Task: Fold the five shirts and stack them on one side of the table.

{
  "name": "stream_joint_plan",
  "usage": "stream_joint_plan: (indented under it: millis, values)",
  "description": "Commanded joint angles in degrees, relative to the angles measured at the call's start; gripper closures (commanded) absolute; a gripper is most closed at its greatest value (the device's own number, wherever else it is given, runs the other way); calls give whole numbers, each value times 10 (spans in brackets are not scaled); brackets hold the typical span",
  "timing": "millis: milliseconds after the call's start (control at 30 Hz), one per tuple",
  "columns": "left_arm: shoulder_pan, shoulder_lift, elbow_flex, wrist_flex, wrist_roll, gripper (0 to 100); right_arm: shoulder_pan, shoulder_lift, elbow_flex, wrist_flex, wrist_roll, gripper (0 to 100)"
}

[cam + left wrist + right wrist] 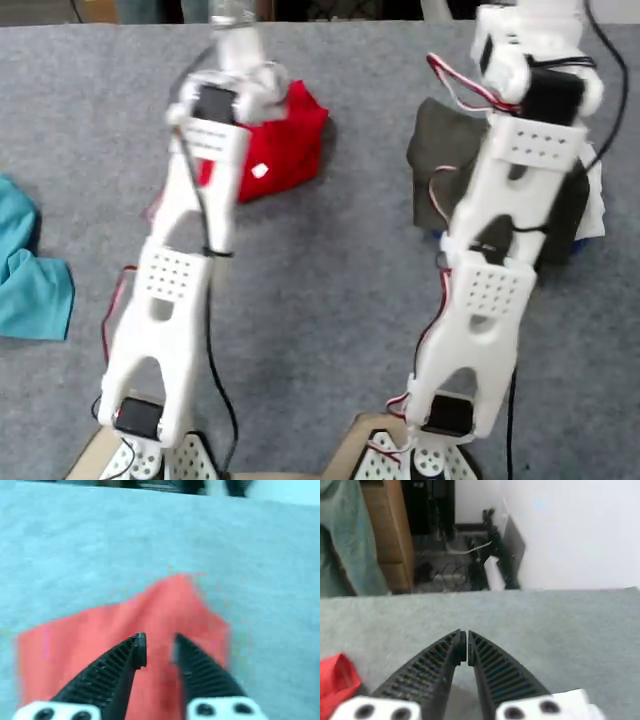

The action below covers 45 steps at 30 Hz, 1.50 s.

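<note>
From the high view, a teal shirt [30,270] lies crumpled at the far left edge of the grey table [330,300], well apart from everything else.

Further right, my left arm [185,240] stretches away from its base toward the back of the table. It ends above a red shirt [290,135] that sits in a loose, roughly folded heap. In the left wrist view, the left gripper [159,647] hangs over this red shirt. Its two black ridged jaws are spread a little, with a narrow gap between the tips and nothing pinched in it. I cannot tell whether the tips touch the cloth. The shirt's pointed corner lies just beyond the tips, with bare grey table around it.

Right of centre, my right arm [500,230] reaches over a pile on the right side of the table. The pile has a dark shirt [445,150] on top. White cloth [597,205] shows at its right edge, and a sliver of blue cloth [440,237] peeks out beside the arm.

In the right wrist view, the right gripper [466,644] points out over the table toward the room behind. Its jaws are pressed together at the tips and hold nothing.
</note>
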Motion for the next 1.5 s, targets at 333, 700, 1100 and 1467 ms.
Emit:
stream_joint_plan:
  millis: [333,700,1100,1467]
  values:
    - [-85,71,136,-96,2,971,-264,107,51,-11,4,983]
    - [-228,20,130,-47,62,970,-304,188,51,-56,6,983]
    - [-351,-24,-20,36,62,970,-372,198,68,-197,5,983]
    - [-423,53,-14,-102,63,970,-380,196,273,-304,4,983]
